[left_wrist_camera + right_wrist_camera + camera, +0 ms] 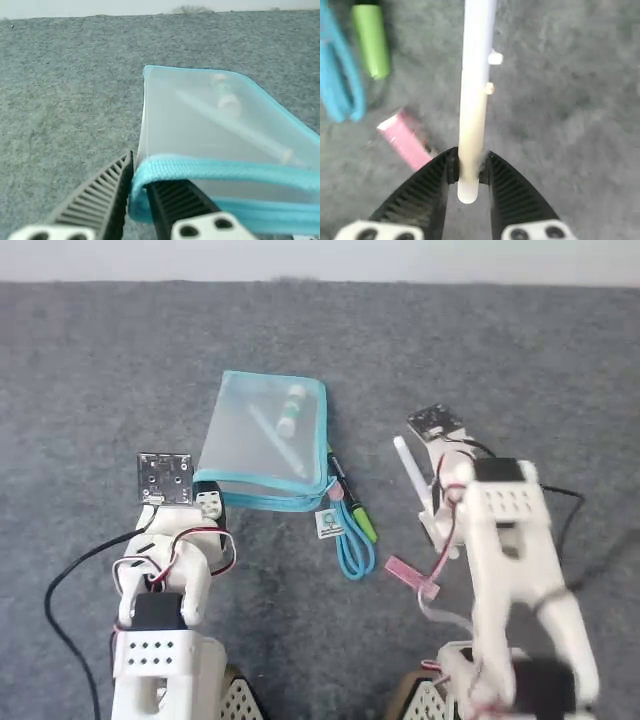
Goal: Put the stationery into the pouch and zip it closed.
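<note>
The jaws of the left gripper (140, 172) are pinched on a corner of the pouch (210, 125). The right gripper (468, 162) is clamped around a white pen (476, 75), with a pink eraser (405, 142) just beside its jaws.

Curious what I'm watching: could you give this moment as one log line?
left hand: shut on pouch edge | right hand: shut on white pen | green pen, pink item: on table
</note>
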Controlling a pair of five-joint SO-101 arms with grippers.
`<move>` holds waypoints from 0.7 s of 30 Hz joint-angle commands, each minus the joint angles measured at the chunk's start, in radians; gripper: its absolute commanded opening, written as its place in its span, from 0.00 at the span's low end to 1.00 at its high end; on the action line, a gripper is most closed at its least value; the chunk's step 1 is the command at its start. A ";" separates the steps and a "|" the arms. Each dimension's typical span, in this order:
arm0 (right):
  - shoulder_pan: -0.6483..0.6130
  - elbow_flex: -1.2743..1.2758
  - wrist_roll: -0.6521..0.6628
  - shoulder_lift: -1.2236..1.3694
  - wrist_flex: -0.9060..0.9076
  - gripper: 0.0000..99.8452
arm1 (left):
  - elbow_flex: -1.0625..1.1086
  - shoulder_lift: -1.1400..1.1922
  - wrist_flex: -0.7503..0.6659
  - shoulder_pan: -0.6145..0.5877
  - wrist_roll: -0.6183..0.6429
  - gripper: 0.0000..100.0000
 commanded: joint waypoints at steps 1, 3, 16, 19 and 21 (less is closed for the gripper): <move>-0.033 -0.041 0.023 -0.277 0.154 0.01 | -0.035 -0.021 -0.026 0.035 -0.008 0.01; -0.077 -0.084 0.044 -0.389 0.254 0.01 | -0.031 -0.021 -0.025 0.058 -0.008 0.01; -0.572 -0.161 0.186 -0.458 0.469 0.01 | -0.019 -0.021 -0.028 0.074 -0.008 0.01; -0.570 -0.163 0.161 -0.410 0.453 0.01 | -0.019 -0.021 -0.028 0.074 -0.008 0.01; -0.570 -0.163 0.143 -0.386 0.446 0.01 | -0.019 -0.021 -0.028 0.074 -0.008 0.01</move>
